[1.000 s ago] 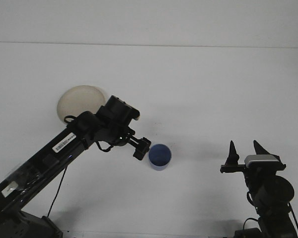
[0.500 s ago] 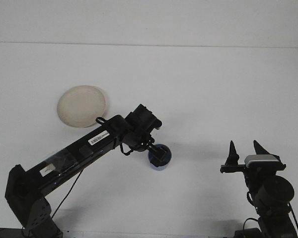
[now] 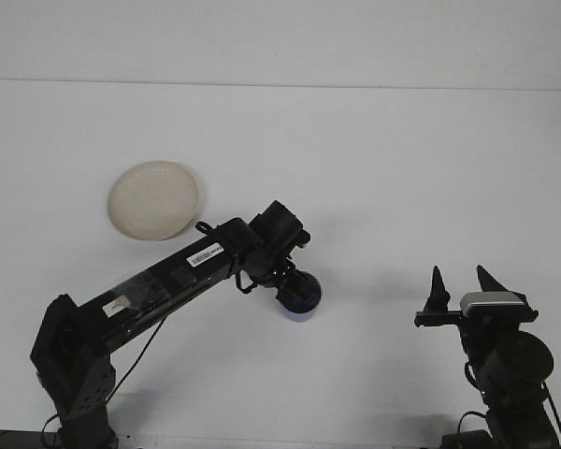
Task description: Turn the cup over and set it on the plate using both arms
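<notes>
Cup [image 3: 303, 301]: blue, round | plate [image 3: 154, 200]: cream, shallow disc

From my station I find no legible text. The left arm [image 3: 168, 281] carries two white stickers — one near the wrist [image 3: 204, 255] with dark print like a barcode, one lower down [image 3: 122, 303] — both too small to read.

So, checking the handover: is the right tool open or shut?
Open. The right tool points upward near the table's right front, with a clear gap between its two dark fingers, holding nothing.
</notes>
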